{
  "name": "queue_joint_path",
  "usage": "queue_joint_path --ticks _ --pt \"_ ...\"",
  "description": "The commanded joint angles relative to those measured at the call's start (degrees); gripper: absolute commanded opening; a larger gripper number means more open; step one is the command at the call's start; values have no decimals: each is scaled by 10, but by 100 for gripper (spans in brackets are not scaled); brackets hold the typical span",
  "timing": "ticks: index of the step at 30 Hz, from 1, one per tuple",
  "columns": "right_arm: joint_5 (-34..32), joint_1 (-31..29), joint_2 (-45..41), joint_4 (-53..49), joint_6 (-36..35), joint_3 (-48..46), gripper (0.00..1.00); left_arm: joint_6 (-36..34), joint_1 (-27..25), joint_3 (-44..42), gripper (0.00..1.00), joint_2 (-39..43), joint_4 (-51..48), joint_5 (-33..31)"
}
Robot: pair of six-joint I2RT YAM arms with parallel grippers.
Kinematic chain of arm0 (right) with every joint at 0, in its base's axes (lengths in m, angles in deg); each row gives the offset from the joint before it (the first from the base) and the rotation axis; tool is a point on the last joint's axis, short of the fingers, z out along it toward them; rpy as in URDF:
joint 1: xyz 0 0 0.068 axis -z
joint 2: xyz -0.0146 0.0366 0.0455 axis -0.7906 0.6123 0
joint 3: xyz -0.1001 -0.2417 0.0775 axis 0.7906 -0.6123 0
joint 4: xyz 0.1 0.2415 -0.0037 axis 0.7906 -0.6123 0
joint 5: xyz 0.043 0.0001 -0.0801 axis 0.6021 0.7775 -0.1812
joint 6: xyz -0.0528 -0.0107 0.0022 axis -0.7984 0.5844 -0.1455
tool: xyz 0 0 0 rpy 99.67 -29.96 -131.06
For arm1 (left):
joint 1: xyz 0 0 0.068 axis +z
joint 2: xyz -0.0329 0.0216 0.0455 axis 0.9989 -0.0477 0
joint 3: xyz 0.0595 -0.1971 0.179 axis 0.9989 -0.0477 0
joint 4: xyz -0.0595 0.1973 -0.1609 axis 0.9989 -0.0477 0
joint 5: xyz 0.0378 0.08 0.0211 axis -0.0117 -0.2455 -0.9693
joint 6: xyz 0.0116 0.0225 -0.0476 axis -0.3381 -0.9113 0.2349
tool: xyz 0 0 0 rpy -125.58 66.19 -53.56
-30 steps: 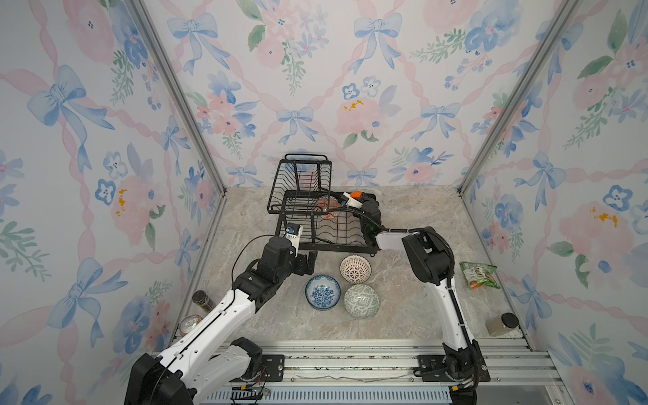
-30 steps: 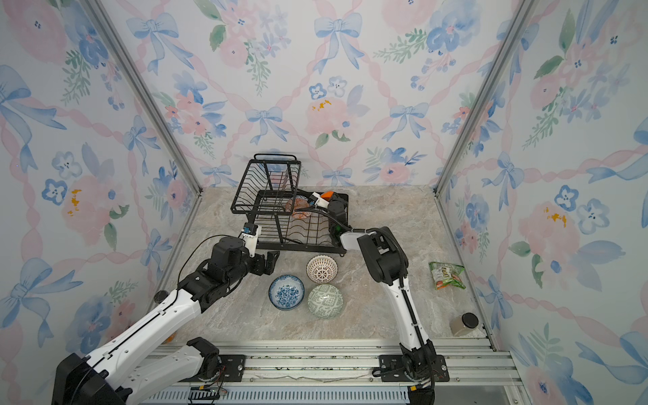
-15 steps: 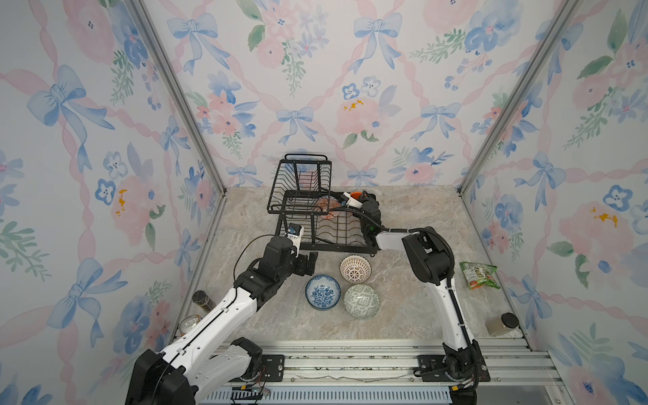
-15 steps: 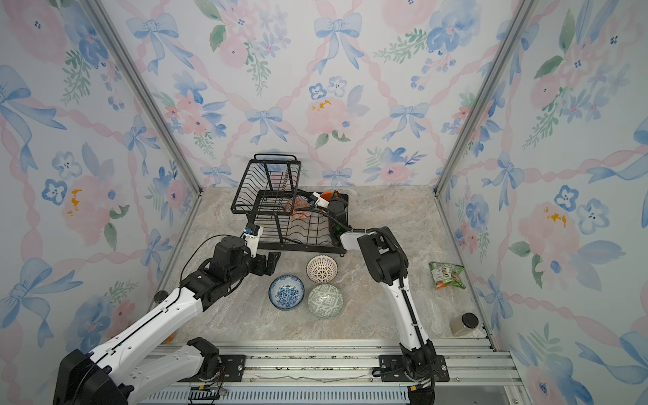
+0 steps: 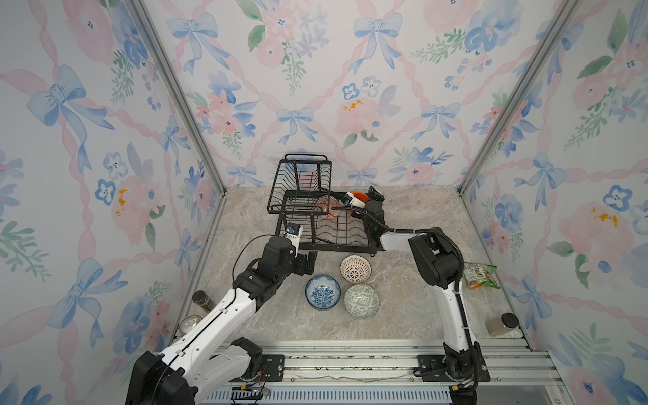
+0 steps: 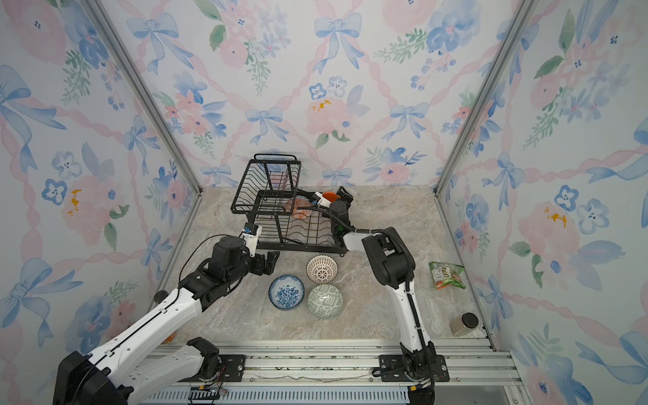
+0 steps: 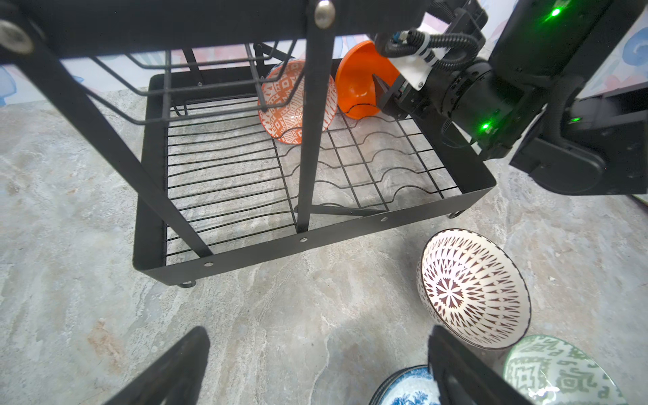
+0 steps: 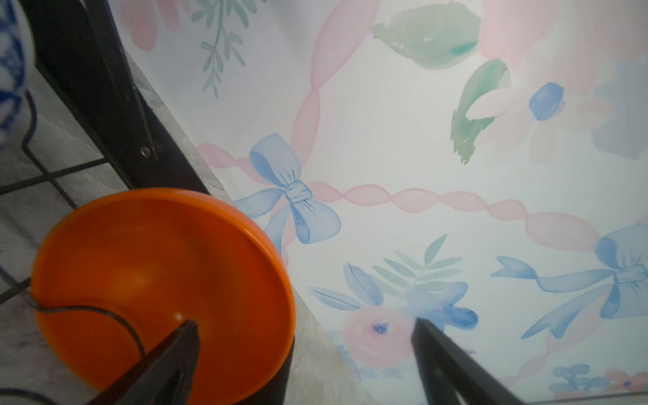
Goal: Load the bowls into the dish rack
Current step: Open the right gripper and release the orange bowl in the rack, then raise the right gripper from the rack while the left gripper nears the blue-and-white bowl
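The black dish rack (image 5: pixel 336 248) (image 6: pixel 298 247) stands at the back of the table. A red-orange patterned bowl (image 5: pixel 328 207) (image 7: pixel 287 101) and a plain orange bowl (image 5: pixel 359 195) (image 8: pixel 157 273) stand on edge at its far end. My right gripper (image 5: pixel 366 197) (image 8: pixel 305 324) is open astride the orange bowl's rim, with one finger inside the bowl. In front of the rack lie a white lattice bowl (image 5: pixel 355 269) (image 7: pixel 470 291), a blue floral bowl (image 5: pixel 322 292) and a grey-green bowl (image 5: pixel 362 301). My left gripper (image 5: pixel 308 263) (image 7: pixel 319 336) hovers open and empty, left of these bowls.
The rack's raised basket tier (image 5: pixel 301 186) with its handle overhangs the tray's left half. A snack packet (image 5: pixel 478 277) and a jar (image 5: pixel 501 324) lie at the right wall. A dark jar (image 5: pixel 202 301) and a can (image 5: pixel 189 321) stand at the left wall.
My right gripper has opened and let go of the orange bowl, which stays on edge in the rack. The left arm has hardly moved.
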Motion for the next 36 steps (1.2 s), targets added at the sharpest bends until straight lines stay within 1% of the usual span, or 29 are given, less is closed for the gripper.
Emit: queue_joint_path --ticks 1,6,9,11,14,17,19,22,24,27,30,34,36 --pt "12 7 -62 -42 66 -20 97 0 6 5 98 14 -8 6" --pt "12 8 -122 -84 111 -63 97 9 5 1 98 20 -15 1" --pt "32 12 -179 -154 174 -93 97 17 6 0 98 18 -20 1" --pt "46 14 -223 -218 234 -110 97 21 6 0 98 17 -25 2" --pt "56 14 -288 -282 310 -145 97 28 6 4 98 17 -38 1" --pt "110 15 -351 -391 378 -161 97 30 6 10 98 17 -51 1" --pt "149 14 -396 -453 409 -172 97 32 5 11 98 17 -57 3" --pt "185 10 -450 -539 453 -182 97 36 3 11 98 21 -62 9" --pt "202 5 -485 -584 480 -183 97 40 0 11 98 27 -62 12" --pt "251 6 -523 -672 536 -162 97 44 -8 11 98 33 -63 13" --pt "279 6 -563 -730 556 -165 97 47 -23 11 98 33 -67 9" --pt "289 13 -623 -744 564 -200 97 49 -51 9 98 31 -70 -7" --pt "287 13 -638 -740 565 -213 97 48 -60 5 98 29 -70 -17"
